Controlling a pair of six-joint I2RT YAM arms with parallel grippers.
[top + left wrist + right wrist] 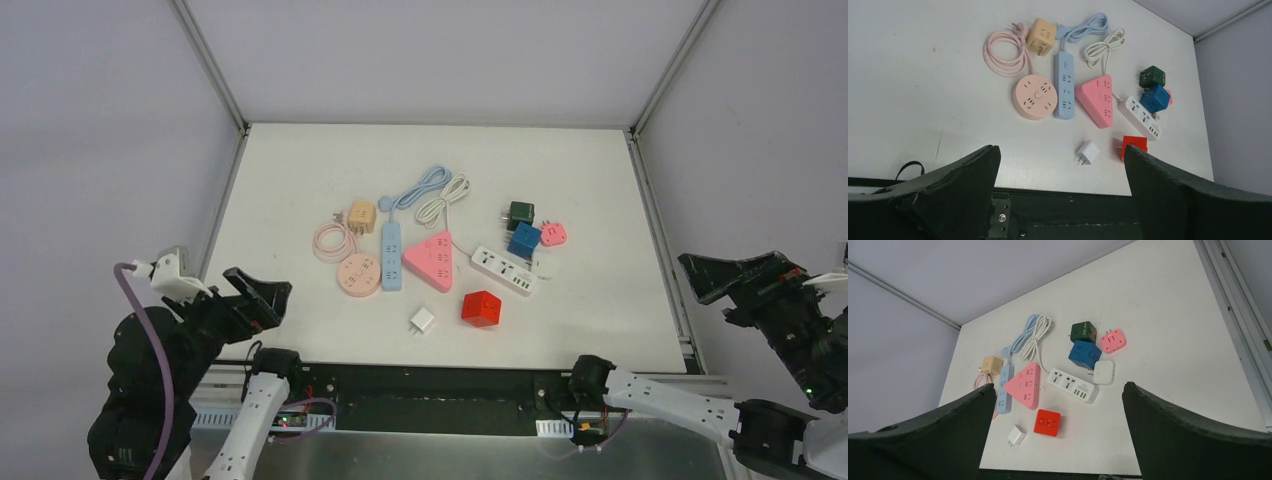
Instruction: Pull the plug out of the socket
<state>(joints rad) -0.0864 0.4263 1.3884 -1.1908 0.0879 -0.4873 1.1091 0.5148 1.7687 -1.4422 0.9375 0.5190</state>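
A cluster of sockets and plugs lies mid-table. A white power strip (pixel 503 270) lies at the right, with a blue cube adapter (pixel 523 240) standing apart behind it. In the right wrist view a white square plug (pixel 1103 372) sits between the blue cube (pixel 1083 354) and the strip (pixel 1070 385). I cannot tell what is plugged into what. My left gripper (pixel 262 300) is open and empty above the table's near left edge. My right gripper (pixel 712 285) is open and empty off the right edge.
Also on the table are a dark green cube (pixel 520 214), a small pink adapter (pixel 553 234), a red cube (pixel 481 308), a white charger (pixel 422 321), a pink triangular strip (pixel 431 260), a light blue strip (pixel 392 255), a round pink socket (pixel 358 275) and a tan cube (pixel 361 216).
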